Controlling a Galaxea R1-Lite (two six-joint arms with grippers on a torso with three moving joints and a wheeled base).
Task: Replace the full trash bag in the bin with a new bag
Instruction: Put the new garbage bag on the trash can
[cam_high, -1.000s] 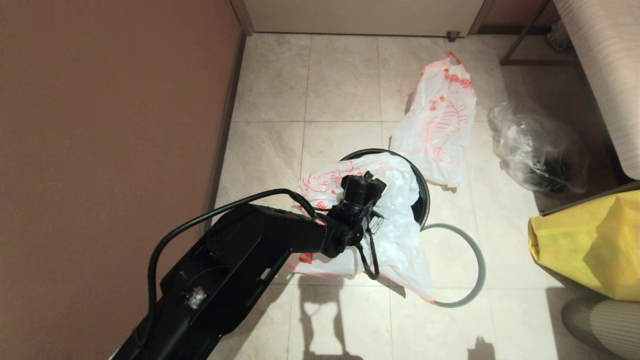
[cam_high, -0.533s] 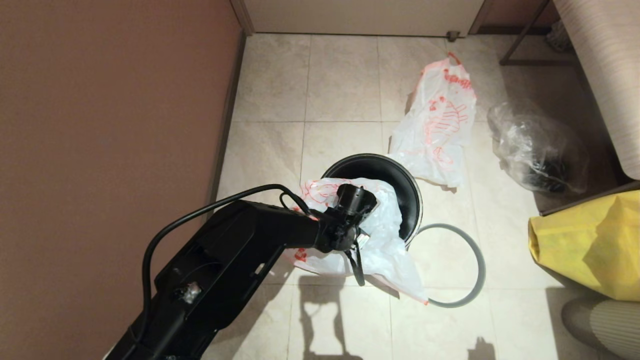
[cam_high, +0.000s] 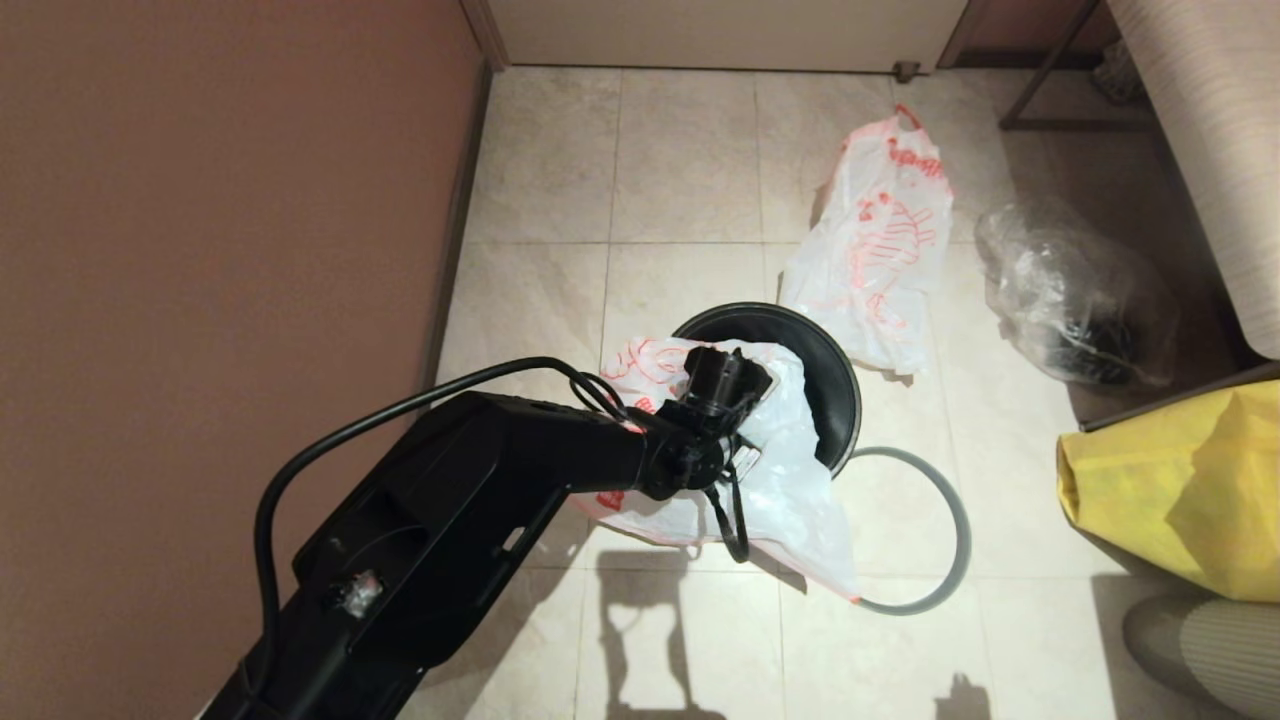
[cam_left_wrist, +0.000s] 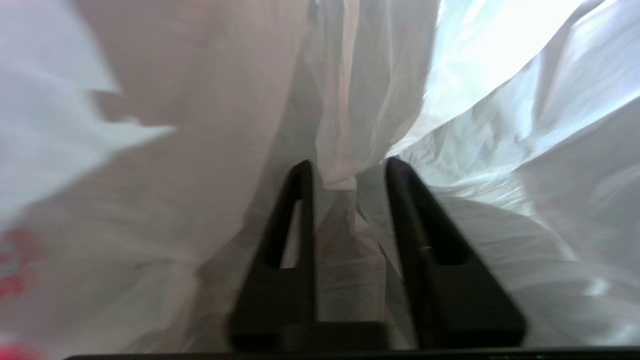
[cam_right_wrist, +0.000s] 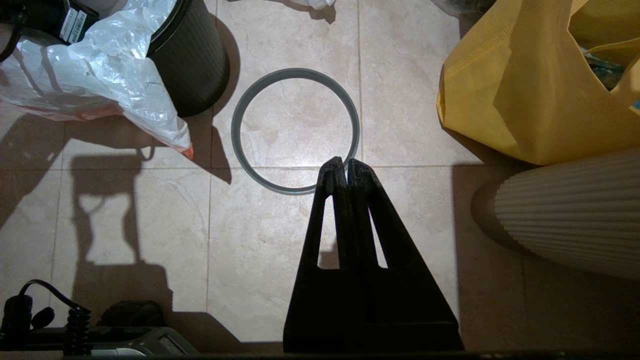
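The black bin (cam_high: 838, 372) stands on the tiled floor, its grey ring rim (cam_high: 956, 520) lying loose on the floor to its right. The new bag (cam_high: 790, 470), limp and white with red print, is draped over the bin's near-left edge and trails onto the floor. My left arm (cam_high: 520, 470) reaches over it. In the left wrist view my left gripper (cam_left_wrist: 348, 164) is open, with folds of the bag's film (cam_left_wrist: 500, 125) lying between its fingers. Another white bag (cam_high: 880, 250), flat and empty-looking, lies on the floor behind the bin. My right gripper (cam_right_wrist: 346, 163) is shut and empty above the ring (cam_right_wrist: 240, 125).
A brown wall (cam_high: 200, 250) runs along the left. A clear bag with dark contents (cam_high: 1070, 290) and a yellow fabric bag (cam_high: 1180, 490) sit to the right, below striped furniture (cam_high: 1210, 130). A ribbed beige object (cam_high: 1210, 640) is at the near right.
My left gripper has gone from shut to open. The arm and bag pulled toward me and then moved back out; the bin shifted left and returned to the right.
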